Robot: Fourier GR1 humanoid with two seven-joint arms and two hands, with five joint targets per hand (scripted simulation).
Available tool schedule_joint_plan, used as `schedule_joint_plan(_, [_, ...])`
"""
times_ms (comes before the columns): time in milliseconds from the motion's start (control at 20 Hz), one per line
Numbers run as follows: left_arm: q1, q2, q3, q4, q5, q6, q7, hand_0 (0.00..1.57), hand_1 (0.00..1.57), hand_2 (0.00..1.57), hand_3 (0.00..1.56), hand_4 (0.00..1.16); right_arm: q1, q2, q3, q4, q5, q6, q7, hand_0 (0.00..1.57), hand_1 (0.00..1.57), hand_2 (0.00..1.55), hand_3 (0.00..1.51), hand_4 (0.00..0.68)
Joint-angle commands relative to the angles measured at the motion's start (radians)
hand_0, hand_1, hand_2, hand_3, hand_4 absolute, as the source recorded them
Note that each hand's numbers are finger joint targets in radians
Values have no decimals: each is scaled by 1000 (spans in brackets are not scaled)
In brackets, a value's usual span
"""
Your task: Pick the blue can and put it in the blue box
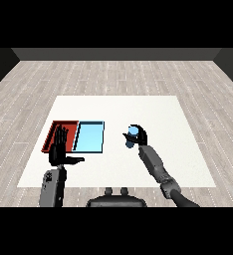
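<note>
Head view, looking down across the white tabletop (153, 112), and here is my right robot hand (139, 135) just right of the frame's centre, fingers curled round the blue can (131, 137). The can sits in my grasp, tilted a little, its pale blue top toward the upper part of the frame and its darker body below. Whether it is touching the tabletop, I cannot tell. My right forearm runs down from it toward the lower right corner.

Over to the left of the can, well apart from it, lies the light blue tray (90, 136), and touching its left side is the red tray (56, 130). Both lie flat in the left-centre of the frame.

My left robot hand (60, 148) stands at the lower left, fingers straight and pointing toward the top of the frame, thumb stuck out to the right, holding nothing. It overlaps the red tray's near part in the picture, with the thumb just below the blue tray's lower left corner.
</note>
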Motion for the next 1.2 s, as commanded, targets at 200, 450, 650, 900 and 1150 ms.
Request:
schedule_joint_plan(200, [-18,-33,-49,-70,-37,55,67,0,0,0,0,0,-43,5,17,10,34,-86,38,1500,1500,1474,1431,630])
schedule_joint_plan(450, [-45,-10,-63,15,-64,23,55,0,0,0,0,0,-49,-30,54,-155,96,-134,185,1419,1419,1451,1401,624])
schedule_joint_plan(650, [-35,-20,-116,-24,-64,-5,103,0,0,0,0,0,-57,-32,74,-235,137,-173,202,1458,1458,1455,1401,623])
schedule_joint_plan(900, [-152,-68,-181,143,-130,72,129,0,0,0,0,0,53,-96,137,-486,180,-154,265,1440,1440,1449,1398,615])
schedule_joint_plan(1150, [-58,-69,-230,72,-123,66,140,0,0,0,0,0,72,-129,157,-610,251,-160,360,1419,1419,1447,1404,616])
